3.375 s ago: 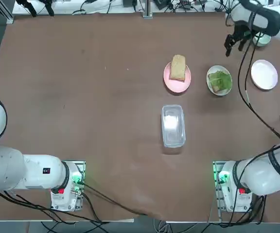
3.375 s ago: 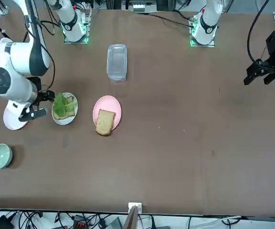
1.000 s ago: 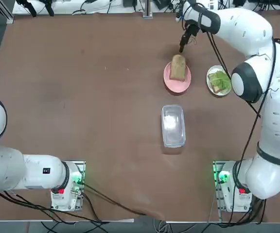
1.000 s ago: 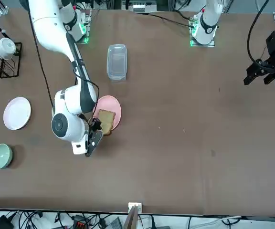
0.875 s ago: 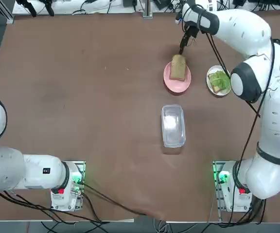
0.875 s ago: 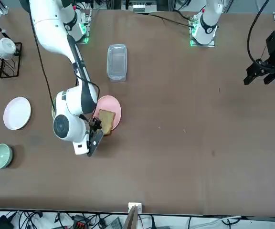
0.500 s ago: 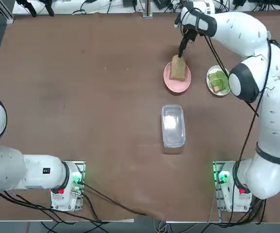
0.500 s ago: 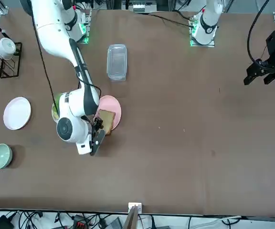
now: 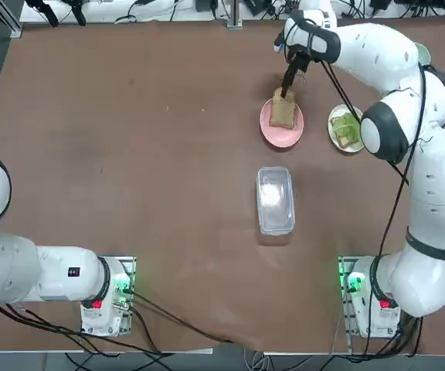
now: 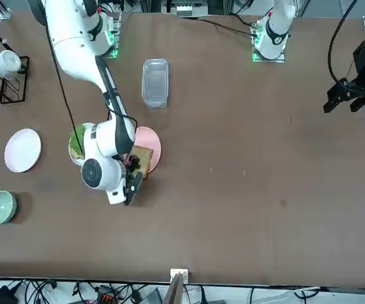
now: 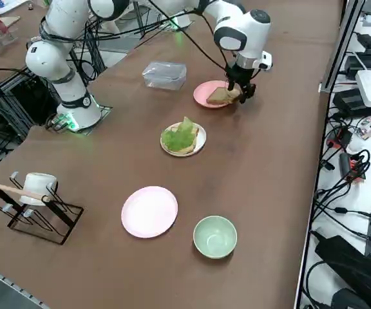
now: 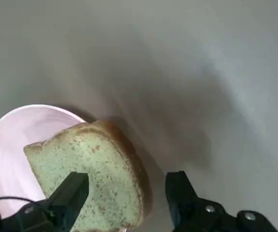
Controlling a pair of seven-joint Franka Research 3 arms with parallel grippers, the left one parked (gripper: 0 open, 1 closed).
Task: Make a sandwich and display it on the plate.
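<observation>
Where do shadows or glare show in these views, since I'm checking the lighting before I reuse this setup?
Top view: a bright reflection on the clear plastic box. Right wrist view: a broad, soft-edged shadow on the table beside the bread slice, near the right gripper. Front view: a dark shadow beside the green bowl.

Lighting is even and moderately bright in the top, front and right side views; no lamp is in frame. A white glare patch lies on the box (image 9: 275, 201). Soft shadow edges the pink plate (image 9: 282, 136), and a darker one falls beside the bowl (image 10: 1, 208). Green light glows at the right arm's base (image 9: 357, 283). The right wrist view is dimmer: broad, blurred shadows spread over the table (image 12: 201, 72), its surface smooth and lacking detail, while the bread (image 12: 95, 179) shows speckled texture with softened edges.
</observation>
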